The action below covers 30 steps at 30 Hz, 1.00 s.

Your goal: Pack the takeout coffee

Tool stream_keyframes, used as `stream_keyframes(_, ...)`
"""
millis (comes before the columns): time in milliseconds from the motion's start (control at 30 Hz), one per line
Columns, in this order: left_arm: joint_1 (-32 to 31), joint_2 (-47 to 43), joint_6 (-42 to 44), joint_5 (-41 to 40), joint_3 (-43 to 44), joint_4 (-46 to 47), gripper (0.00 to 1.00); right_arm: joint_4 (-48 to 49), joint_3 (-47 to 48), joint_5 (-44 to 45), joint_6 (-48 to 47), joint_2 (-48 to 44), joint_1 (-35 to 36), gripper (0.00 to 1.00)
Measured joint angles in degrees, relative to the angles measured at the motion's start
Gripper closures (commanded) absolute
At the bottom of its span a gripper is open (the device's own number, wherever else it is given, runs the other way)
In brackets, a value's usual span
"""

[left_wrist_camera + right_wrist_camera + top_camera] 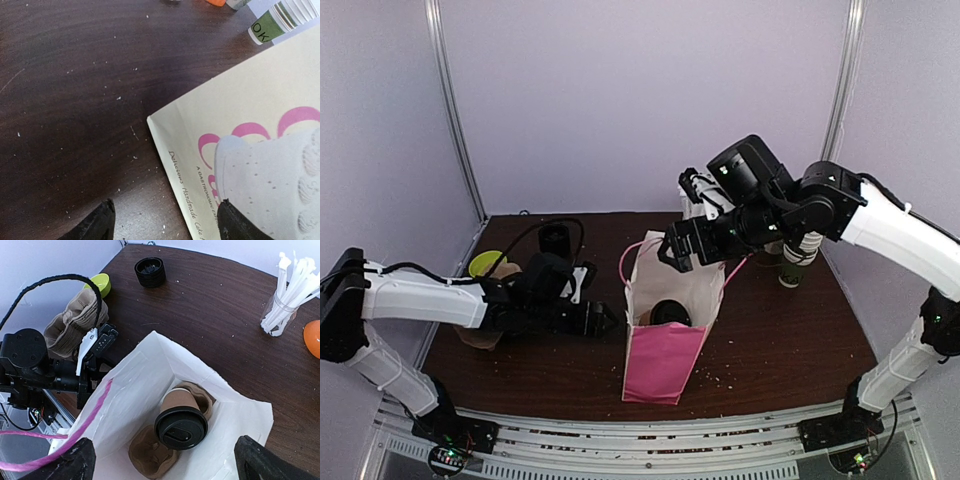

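The takeout coffee (181,425), a brown paper cup with a black dome lid, stands tilted in a brown cardboard carrier (150,452) at the bottom of the open white-and-pink paper bag (665,335). Its lid shows through the bag's mouth in the top view (670,312). My right gripper (685,250) is open and empty above the bag's rear rim; its fingertips (75,460) frame the opening. My left gripper (610,322) is open and empty low at the bag's left side. The bag's printed face (240,125) covers the lower right of the left wrist view, with its edge between the fingertips (102,220).
A stack of black lids (554,238), a green bowl (485,264) and a pile of brown carriers (75,325) sit at the back left. A stack of white-and-green cups (798,258) stands right of the bag. A glass of white straws (280,310) and an orange object (312,337) are behind.
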Motion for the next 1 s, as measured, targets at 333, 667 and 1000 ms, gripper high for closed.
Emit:
stream_keyframes(333,0.0,-9.0,1.5,-4.6,6.1,-7.6,0.20,2.9,1.1,2.1,-0.4,-1.9,0.0,0.00)
stream_keyframes(667,0.0,-19.6,3.4,-8.9,10.0,-12.3,0.17,10.4,1.0,3.4,0.7,-3.0,0.0,0.00)
stream_keyframes(1000,-3.0,-20.3,4.6,-7.2,12.7,-11.3,0.11,21.8,-8.8,3.4,5.2,-8.3,-0.5,0.00)
